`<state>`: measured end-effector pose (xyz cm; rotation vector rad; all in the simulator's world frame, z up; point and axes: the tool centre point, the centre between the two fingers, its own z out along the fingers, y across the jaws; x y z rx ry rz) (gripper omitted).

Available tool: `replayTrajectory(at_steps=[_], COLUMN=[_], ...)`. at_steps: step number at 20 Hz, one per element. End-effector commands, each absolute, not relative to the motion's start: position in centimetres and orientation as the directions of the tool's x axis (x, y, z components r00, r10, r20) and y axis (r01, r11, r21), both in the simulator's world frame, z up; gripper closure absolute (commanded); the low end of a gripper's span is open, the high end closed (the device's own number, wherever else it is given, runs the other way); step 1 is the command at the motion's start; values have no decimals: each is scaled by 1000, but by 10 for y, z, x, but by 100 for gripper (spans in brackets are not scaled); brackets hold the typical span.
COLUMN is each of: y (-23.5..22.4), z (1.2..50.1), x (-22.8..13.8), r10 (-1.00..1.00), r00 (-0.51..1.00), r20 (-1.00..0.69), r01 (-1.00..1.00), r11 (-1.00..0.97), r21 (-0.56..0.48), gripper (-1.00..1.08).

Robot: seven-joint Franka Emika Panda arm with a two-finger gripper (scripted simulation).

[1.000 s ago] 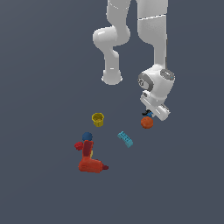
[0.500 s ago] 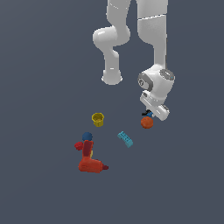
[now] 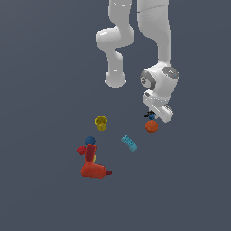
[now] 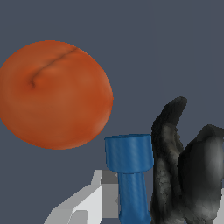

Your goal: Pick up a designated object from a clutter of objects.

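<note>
Grey surface [image 3: 40, 67] all round; at right of centre my fingers [image 3: 151, 115] grip the small blue tool [image 4: 130, 175], the orange ball [image 3: 152, 127] just beside it.

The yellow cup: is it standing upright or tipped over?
Upright: the yellow cup shows its open mouth facing up in the exterior view, base on the floor.

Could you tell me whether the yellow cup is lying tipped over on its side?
No, the yellow cup stands upright with its open mouth facing up in the exterior view.
</note>
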<state>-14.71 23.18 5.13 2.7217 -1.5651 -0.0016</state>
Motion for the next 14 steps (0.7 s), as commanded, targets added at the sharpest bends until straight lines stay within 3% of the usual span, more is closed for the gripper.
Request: replayTrajectory(at_steps=[1,14], y=[223,152], z=[64,166], x=[-144,-125], r10=[-864,-864], r00=[503,503], r20=[0,-3], r01=[-864,-864], r11=[-503,-503], r21=[1,0], gripper=[108,108])
